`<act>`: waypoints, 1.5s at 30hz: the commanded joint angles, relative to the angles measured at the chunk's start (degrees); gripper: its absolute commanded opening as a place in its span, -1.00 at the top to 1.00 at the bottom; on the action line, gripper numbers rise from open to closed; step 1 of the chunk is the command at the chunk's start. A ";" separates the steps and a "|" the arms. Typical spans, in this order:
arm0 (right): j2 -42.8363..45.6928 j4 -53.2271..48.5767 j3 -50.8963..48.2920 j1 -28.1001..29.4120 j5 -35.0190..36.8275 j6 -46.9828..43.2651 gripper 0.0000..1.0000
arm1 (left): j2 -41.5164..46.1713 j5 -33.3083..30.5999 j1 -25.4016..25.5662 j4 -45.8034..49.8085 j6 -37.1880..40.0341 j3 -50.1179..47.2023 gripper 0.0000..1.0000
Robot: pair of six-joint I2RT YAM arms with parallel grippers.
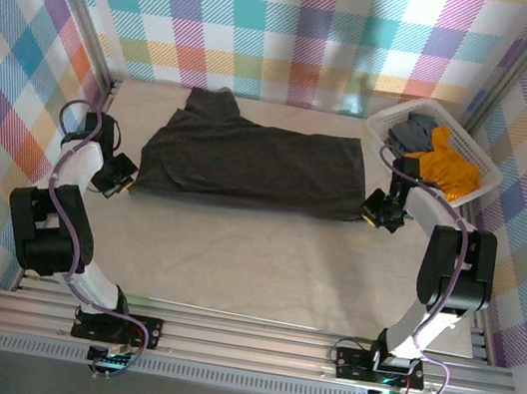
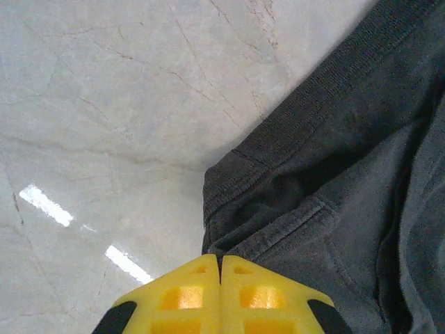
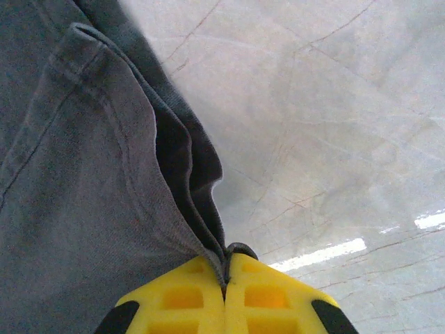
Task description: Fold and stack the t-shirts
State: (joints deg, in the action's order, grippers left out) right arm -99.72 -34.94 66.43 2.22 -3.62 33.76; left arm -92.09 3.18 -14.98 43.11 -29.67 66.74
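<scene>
The charcoal-black t-shirt (image 1: 259, 161) lies as a long folded band across the far half of the table, one sleeve poking toward the back wall. My left gripper (image 1: 124, 181) is at its near left corner, and in the left wrist view the yellow fingers (image 2: 220, 259) are shut with the hem of the shirt (image 2: 334, 174) drawn into their tips. My right gripper (image 1: 378, 214) holds the near right corner. There the jaws (image 3: 224, 268) pinch a bunched fold of the shirt (image 3: 69, 174). An orange t-shirt (image 1: 441, 164) and a grey t-shirt (image 1: 414, 131) sit crumpled in the basket.
The white lattice basket (image 1: 466, 140) stands at the back right corner, just behind my right arm. The pale marbled tabletop (image 1: 263, 258) stretches bare between the shirt and the arm bases. Checked walls and metal posts close in the table on three sides.
</scene>
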 commanded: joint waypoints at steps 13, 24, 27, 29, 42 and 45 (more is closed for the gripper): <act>15.57 -4.39 -16.72 1.93 1.32 7.76 1.00 | 19.47 -6.81 1.73 8.78 -6.56 -16.55 1.00; 35.09 -9.13 -30.99 4.53 3.62 14.90 1.00 | 35.35 -11.08 1.72 14.06 -11.74 -23.72 1.00; 35.28 -8.03 -32.13 4.51 2.90 14.85 1.00 | 33.47 -10.33 1.72 13.76 -12.25 -23.70 1.00; 34.79 -7.51 -31.81 4.55 2.65 14.93 0.69 | 31.99 -9.67 1.73 13.96 -12.86 -23.65 0.86; 37.43 2.72 -20.36 15.15 -9.84 2.15 -0.18 | 33.82 1.11 20.54 10.87 -25.47 -21.04 0.03; 35.36 9.70 -19.85 19.82 -18.25 2.60 -0.20 | 33.37 2.78 22.32 4.58 -30.42 -26.46 0.03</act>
State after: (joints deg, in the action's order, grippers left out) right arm -62.74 -32.88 45.45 18.81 -10.63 39.48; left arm -57.89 2.35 6.20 51.75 -52.82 44.25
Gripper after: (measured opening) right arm 0.597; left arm 0.486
